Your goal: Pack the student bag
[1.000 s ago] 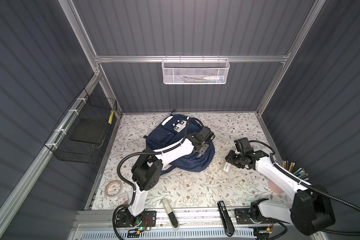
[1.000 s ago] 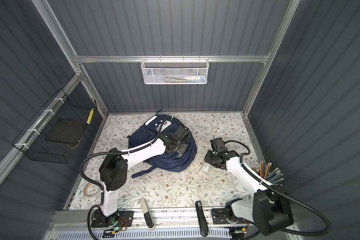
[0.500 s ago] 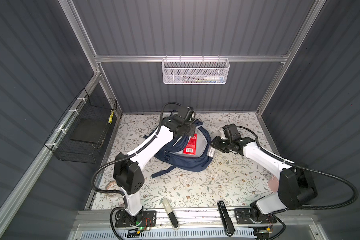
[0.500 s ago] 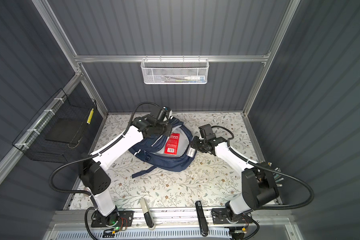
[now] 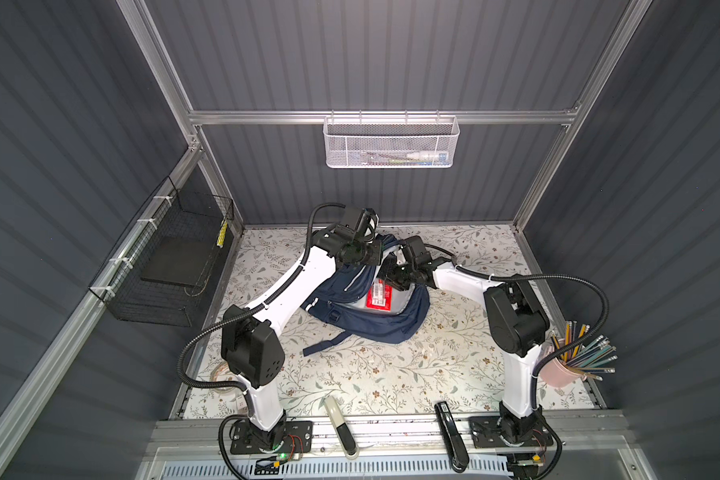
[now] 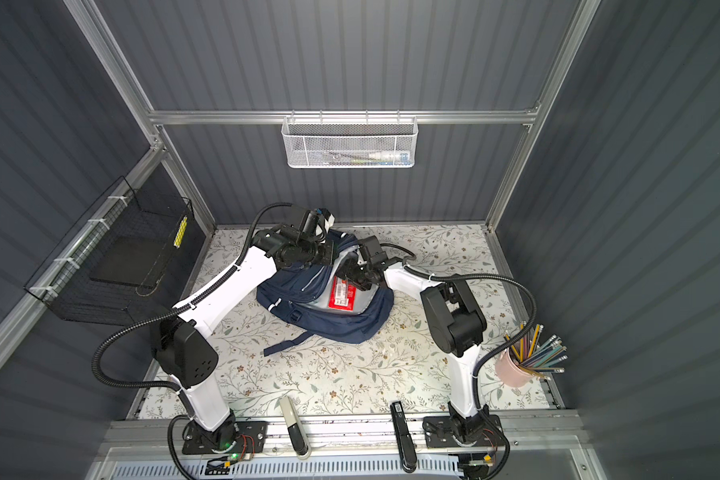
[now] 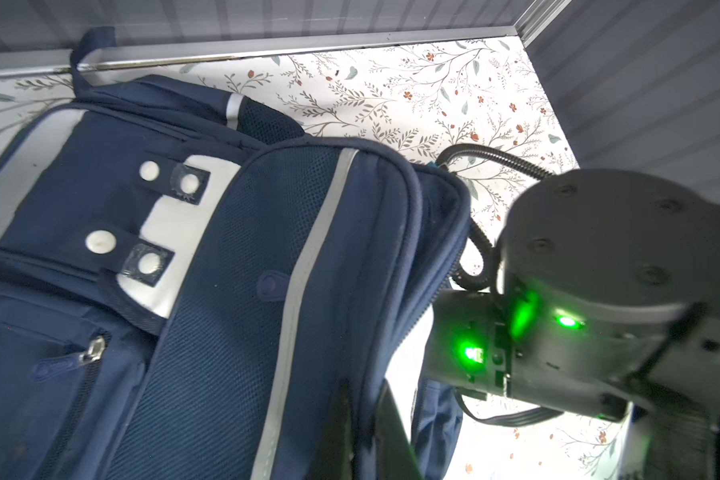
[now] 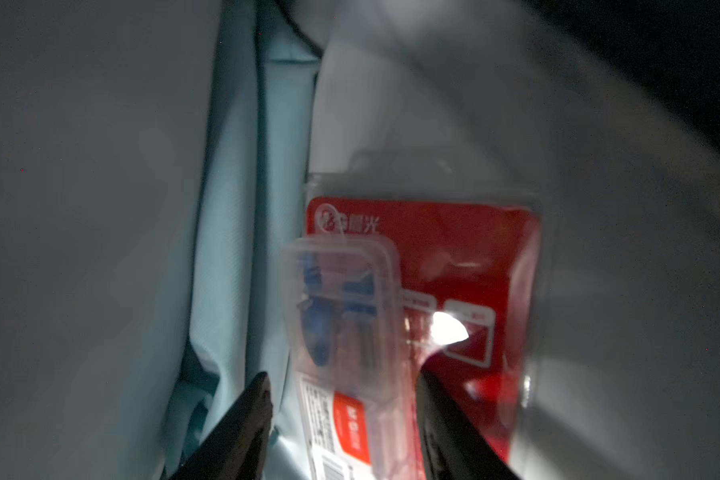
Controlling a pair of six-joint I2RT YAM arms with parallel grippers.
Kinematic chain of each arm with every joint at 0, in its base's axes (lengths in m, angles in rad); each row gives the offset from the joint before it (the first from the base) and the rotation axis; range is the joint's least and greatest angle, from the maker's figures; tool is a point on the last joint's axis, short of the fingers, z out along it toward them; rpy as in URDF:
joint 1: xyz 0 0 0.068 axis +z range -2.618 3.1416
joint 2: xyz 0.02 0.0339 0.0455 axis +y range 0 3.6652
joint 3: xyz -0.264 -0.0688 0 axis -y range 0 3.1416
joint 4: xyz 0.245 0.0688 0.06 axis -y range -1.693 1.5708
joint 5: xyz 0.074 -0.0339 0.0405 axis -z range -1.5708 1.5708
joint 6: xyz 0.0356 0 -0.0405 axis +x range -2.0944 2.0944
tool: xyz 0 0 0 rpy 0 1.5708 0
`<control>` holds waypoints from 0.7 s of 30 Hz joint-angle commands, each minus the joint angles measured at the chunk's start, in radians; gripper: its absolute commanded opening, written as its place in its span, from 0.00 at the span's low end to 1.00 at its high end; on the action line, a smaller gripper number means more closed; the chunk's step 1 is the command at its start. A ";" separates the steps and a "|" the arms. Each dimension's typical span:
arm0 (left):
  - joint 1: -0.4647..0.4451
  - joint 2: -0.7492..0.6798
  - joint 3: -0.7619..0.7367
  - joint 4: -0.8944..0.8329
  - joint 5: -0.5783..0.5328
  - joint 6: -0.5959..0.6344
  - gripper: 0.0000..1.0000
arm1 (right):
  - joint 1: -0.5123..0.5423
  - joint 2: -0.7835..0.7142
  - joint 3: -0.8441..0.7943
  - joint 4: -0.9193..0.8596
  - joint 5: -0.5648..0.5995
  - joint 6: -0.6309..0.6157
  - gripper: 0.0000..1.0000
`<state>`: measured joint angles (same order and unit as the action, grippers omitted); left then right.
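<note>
Left wrist: left pincer (image 7: 363,388) clenched on student bag (image 7: 225,291) rim; right pincer (image 8: 341,376) released inside.

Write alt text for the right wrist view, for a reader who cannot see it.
A blurred clear plastic case overlaps a red card against the student bag's pale lining. The right gripper stands open, dark fingers either side of the case.

2 top views look down from high; 2 wrist views crowd the student bag (image 7: 225,291).
</note>
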<state>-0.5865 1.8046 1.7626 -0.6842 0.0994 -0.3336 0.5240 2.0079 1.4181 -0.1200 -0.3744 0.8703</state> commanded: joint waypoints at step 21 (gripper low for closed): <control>-0.005 -0.160 -0.368 0.270 0.130 -0.190 1.00 | 0.179 -0.761 -0.526 -0.160 0.503 -0.533 0.85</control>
<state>-0.6422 1.7832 1.4445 -0.4702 0.2226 -0.4789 0.6426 1.2728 0.8963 -0.2794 -0.0242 0.5407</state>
